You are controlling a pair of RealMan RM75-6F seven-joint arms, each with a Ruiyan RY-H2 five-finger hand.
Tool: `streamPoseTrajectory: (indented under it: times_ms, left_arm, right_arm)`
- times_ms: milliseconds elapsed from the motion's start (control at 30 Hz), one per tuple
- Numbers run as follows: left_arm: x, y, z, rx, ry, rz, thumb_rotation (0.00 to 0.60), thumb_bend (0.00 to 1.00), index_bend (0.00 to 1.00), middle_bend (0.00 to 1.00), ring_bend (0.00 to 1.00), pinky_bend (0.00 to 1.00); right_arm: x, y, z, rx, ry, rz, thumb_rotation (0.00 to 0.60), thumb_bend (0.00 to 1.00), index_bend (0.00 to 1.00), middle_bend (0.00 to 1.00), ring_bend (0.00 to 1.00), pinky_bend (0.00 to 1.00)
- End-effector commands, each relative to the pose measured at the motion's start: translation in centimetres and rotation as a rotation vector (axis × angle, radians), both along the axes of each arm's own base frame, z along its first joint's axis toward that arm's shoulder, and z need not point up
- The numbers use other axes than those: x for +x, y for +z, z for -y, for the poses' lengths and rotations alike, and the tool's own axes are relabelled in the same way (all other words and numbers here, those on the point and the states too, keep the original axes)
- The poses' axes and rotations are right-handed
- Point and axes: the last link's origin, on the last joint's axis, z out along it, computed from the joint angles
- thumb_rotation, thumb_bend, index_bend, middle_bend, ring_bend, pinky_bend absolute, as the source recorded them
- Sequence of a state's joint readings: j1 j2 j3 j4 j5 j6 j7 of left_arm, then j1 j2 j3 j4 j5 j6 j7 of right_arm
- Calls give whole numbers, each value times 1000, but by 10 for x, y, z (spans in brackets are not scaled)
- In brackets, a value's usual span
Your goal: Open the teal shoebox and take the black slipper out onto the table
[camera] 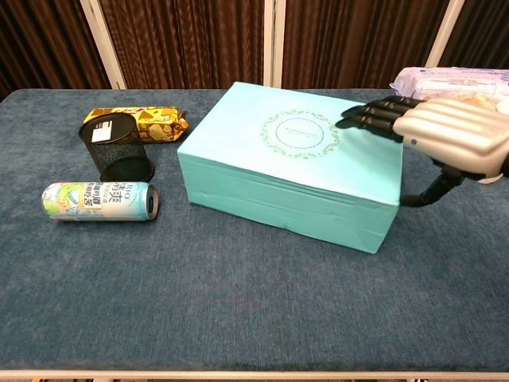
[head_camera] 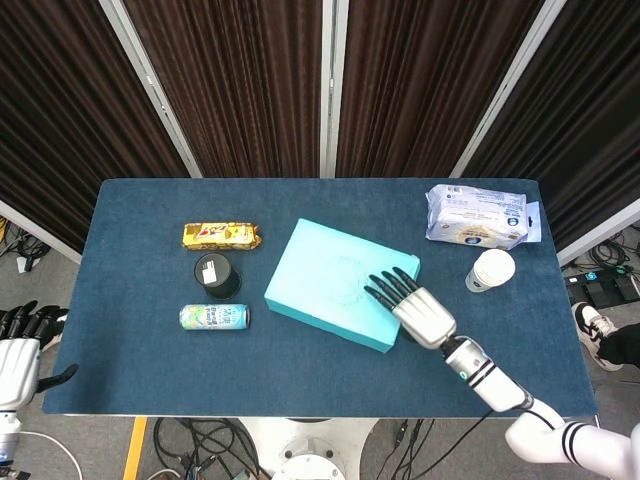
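Can (head_camera: 214, 317) left of shoebox (head_camera: 335, 280)

Teal shoebox (camera: 294, 171) with green wreath print; black mesh cup (camera: 115, 148); gold snack wrapper (camera: 151, 123); blue tablecloth (camera: 238, 302).

The box (head_camera: 340, 284) sits in the middle of the desk (head_camera: 300, 380). At 9 o'clock stand a can (head_camera: 214, 316), a black cup (head_camera: 216, 275) and a snack bar (head_camera: 221, 235). The 6 o'clock side is bare cloth.
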State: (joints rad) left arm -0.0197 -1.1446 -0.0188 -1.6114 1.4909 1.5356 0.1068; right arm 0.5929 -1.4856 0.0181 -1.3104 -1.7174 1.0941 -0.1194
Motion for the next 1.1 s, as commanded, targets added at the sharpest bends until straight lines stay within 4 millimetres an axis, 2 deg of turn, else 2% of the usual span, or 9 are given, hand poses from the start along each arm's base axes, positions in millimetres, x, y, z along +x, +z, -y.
streamPoseTrajectory:
  times_ms: [33,133,233,333,433,867,1100]
  left_arm:
    - [-1,0,0,1,2,1,600,0,224,196,97,114]
    - [-1,0,2,1,8,4,600,0,224,196,97,115]
    - [-1,1,3,3,2,5,600,0,227,196,97,115]
    - [-2,-1,3,-8,14,7,600,0,227,196,97,115]
    - [0,-1,2,-13,9,8,600,0,227,196,97,115]
    - [1,2,10,-11,24,13,600,0,227,196,97,115]
    - [2,3,10,-14,23,13,600,0,228,196,97,115]
  right_arm:
    - [8,-5,-12,35,36,15,600,70,0,0,0,0]
    - [7,0,-17,36,38,24,600,68,0,0,0,0]
    - [-3,15,-17,-2,25,10,600,68,0,1,0,0]
    - [-17,31,-9,-59,-4,-25,600,68,0,11,0,0]
    - [-24,36,-1,-94,-18,-54,600,68,0,13,0,0]
    - [-31,-6,26,-150,74,-104,600,68,6,29,0,0]
    - [-30,-18,26,-177,142,-53,600,73,101,84,0,0]
